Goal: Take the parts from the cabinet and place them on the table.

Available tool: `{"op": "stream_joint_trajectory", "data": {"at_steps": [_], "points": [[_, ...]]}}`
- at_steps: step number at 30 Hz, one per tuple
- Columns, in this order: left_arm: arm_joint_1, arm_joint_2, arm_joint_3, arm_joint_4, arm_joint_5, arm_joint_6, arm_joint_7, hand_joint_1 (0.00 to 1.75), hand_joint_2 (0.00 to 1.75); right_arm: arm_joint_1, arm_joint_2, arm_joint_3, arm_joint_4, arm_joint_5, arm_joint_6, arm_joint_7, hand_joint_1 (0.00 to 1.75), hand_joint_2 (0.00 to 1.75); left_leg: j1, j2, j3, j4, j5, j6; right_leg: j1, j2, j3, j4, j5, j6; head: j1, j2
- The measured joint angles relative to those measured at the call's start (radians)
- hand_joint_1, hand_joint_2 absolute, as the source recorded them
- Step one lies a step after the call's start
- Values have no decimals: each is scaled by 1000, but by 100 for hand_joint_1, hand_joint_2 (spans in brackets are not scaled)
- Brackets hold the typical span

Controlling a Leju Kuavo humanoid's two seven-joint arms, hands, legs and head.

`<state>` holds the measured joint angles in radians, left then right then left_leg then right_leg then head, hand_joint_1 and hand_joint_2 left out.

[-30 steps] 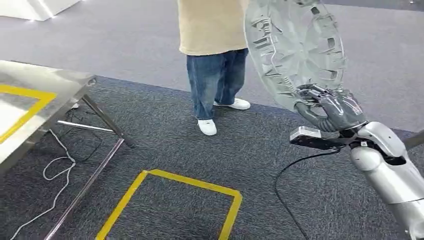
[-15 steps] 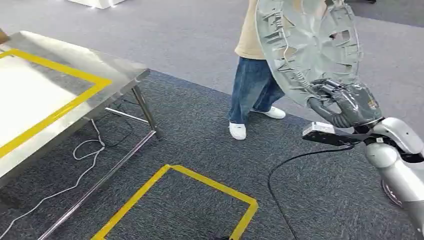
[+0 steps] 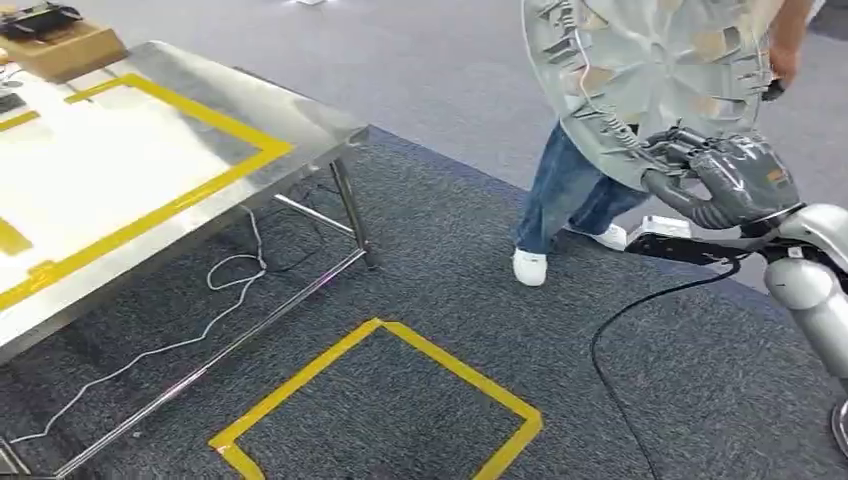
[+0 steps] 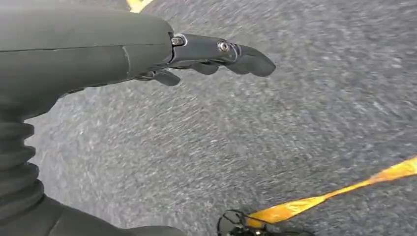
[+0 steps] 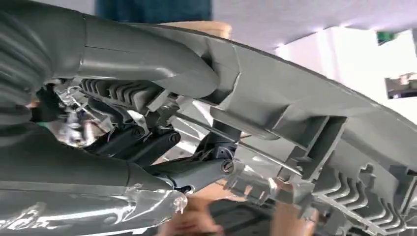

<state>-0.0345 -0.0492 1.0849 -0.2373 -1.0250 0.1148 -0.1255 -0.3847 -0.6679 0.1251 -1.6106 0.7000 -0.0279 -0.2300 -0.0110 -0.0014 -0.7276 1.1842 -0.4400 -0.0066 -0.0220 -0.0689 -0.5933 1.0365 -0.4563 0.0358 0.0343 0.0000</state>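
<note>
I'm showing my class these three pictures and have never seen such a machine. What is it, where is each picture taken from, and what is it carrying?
It is a walking humanoid robot with two silver arms. The wide picture comes from its head, looking down. There its right hand grips a large round grey plastic part by the rim, held upright in the air. A person in jeans stands behind the part. On the left is a steel table marked with yellow tape; a cardboard box sits at its far corner. The other two pictures come from wrist cameras. The left hand hangs open over carpet; the right wrist view shows the part's ribbed underside close up.
</note>
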Motion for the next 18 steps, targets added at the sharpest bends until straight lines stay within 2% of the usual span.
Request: {"op": "stream_joint_trajectory", "data": {"at_steps": [1, 2, 3, 4, 6, 7, 8, 9, 10, 11, 12, 13, 14, 15, 16, 17, 18], "points": [[-1, 0, 0, 0, -2, 0, -1, 0, 175, -8, -9, 1, 0, 0, 3, 5, 175, 175, -7, 29, 48, -91, 41, 11, 2, -13, 5, -1, -3, 1, 0, 0], [-1, 2, 0, 0, -2, 0, -2, 0, 175, -17, -16, 3, 0, 0, 8, 8, 175, 175, -22, 94, 80, -153, 48, 23, 5, -23, 8, -1, -7, 6, 0, 0], [-5, 2, 0, 0, -3, 1, -4, 0, 175, -25, -24, 4, 0, 0, 11, 11, 175, 175, -29, 95, 88, -177, 36, 26, 10, -31, 5, 1, -10, 12, -1, 0], [-5, 2, 0, 0, -5, 1, -6, 0, 175, -35, -32, 8, 0, 2, 16, 15, 175, 175, -28, 84, 82, -175, 37, 26, 13, -46, 6, -2, -11, 14, 5, 0], [-1, 2, 0, 0, -7, 1, -8, 0, 175, -58, -42, 12, 0, 3, 23, 19, 175, 175, -28, 56, 82, -180, 37, 32, 13, -73, 18, -11, -13, 23, 3, 0], [-2, 2, 0, 0, -10, 1, -10, 0, 175, -67, -50, 15, 0, 3, 28, 23, 175, 175, -16, 42, 95, -192, 43, 39, 9, -75, 13, -9, -23, 31, 5, 0], [-2, -2, 1, 0, -11, 2, -13, 0, 175, -75, -58, 19, 0, 2, 35, 26, 175, 175, -14, 28, 100, -194, 43, 41, 6, -13, 12, 18, -38, 32, 4, 0], [-4, -2, 1, 0, -11, 2, -15, 0, 175, -88, -68, 23, 0, 2, 42, 29, 175, 175, -12, 17, 101, -194, 42, 46, 6, 33, -20, 85, -70, 31, 5, 0], [-8, -2, 2, 0, -13, 2, -17, 0, 175, -105, -76, 26, 2, 3, 53, 34, 175, 175, -12, 3, 101, -193, 42, 47, 6, 56, -67, 172, -106, 33, 15, 0], [-10, -4, 2, 0, -14, 2, -19, 0, 175, -119, -84, 31, 2, 4, 62, 35, 175, 175, -12, -10, 101, -193, 42, 48, 7, 65, -112, 250, -134, 35, 15, 0], [-11, -5, 2, 0, -15, 2, -20, 0, 175, -132, -87, 36, 2, 4, 73, 35, 175, 175, -12, -24, 103, -193, 41, 48, 8, 67, -144, 298, -143, 36, 14, 0], [-11, -6, 3, 0, -15, 2, -21, 0, 175, -146, -90, 44, 2, 5, 83, 36, 175, 175, -12, -38, 104, -193, 41, 48, 8, 67, -152, 298, -125, 36, 15, 0], [-11, -8, 3, 0, -16, 1, -21, 0, 175, -161, -94, 53, 2, 7, 96, 36, 175, 175, -10, -53, 107, -191, 40, 47, 7, 68, -137, 250, -83, 37, 14, 0], [-12, -10, 4, 0, -16, 0, -21, 0, 175, -176, -102, 64, 2, 11, 113, 36, 175, 175, -6, -68, 109, -187, 38, 44, 3, 73, -100, 167, -30, 39, 14, 0], [-13, -12, 5, 0, -19, 0, -21, 0, 175, -191, -115, 78, 2, 14, 129, 40, 175, 175, -3, -85, 110, -182, 34, 38, -4, 96, -55, 70, 21, 46, 15, 0], [-13, -10, 6, 0, -21, 0, -21, 0, 175, -207, -129, 96, 2, 17, 147, 45, 175, 175, -3, -100, 106, -178, 31, 31, -18, 159, -30, 22, 16, 56, 15, 0], [-16, -5, 7, 0, -23, 0, -21, 0, 175, -227, -143, 114, 1, 16, 172, 47, 175, 175, -5, -115, 94, -164, 31, 26, -24, 177, -11, -8, 5, 52, 14, 0]]}}
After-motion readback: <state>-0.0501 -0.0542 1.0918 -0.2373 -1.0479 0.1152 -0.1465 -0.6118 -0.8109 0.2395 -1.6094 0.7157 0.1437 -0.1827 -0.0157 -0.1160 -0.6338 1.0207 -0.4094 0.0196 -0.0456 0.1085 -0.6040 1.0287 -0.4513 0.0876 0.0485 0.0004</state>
